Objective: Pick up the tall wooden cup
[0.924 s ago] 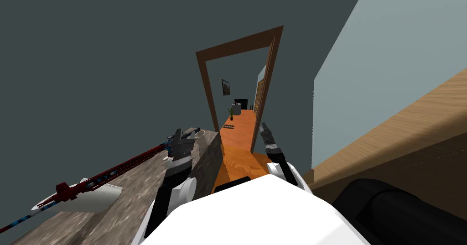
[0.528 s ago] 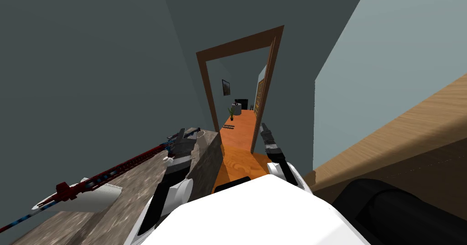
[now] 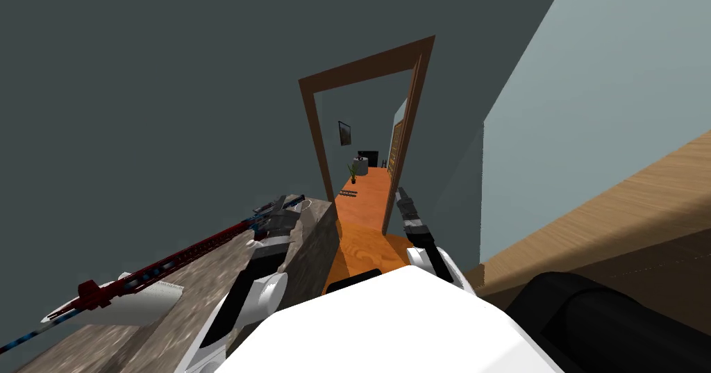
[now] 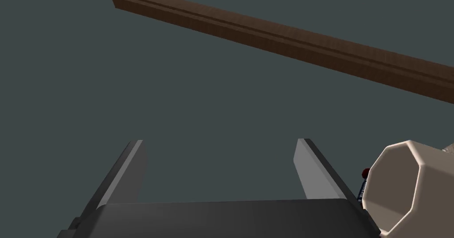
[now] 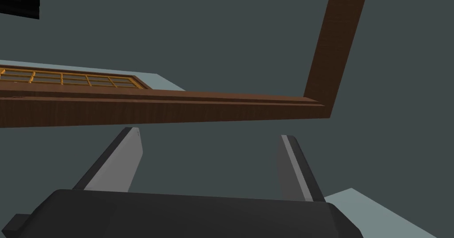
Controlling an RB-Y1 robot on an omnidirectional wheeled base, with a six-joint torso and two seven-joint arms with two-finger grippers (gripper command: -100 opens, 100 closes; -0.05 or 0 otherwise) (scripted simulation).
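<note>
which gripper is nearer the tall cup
Left. The left gripper is open with the pale cup just outside one finger; the right gripper is open by the door frame, farther off.

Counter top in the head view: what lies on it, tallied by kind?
Pale cup: 1
Long red and blue rod: 1
White oblong thing under the rod: 1
Small white thing beside the left gripper: 1
Total: 4

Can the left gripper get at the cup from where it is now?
Probably, with a sideways shift: the cup is close beside the open left gripper, outside its fingers, not between them.
</note>
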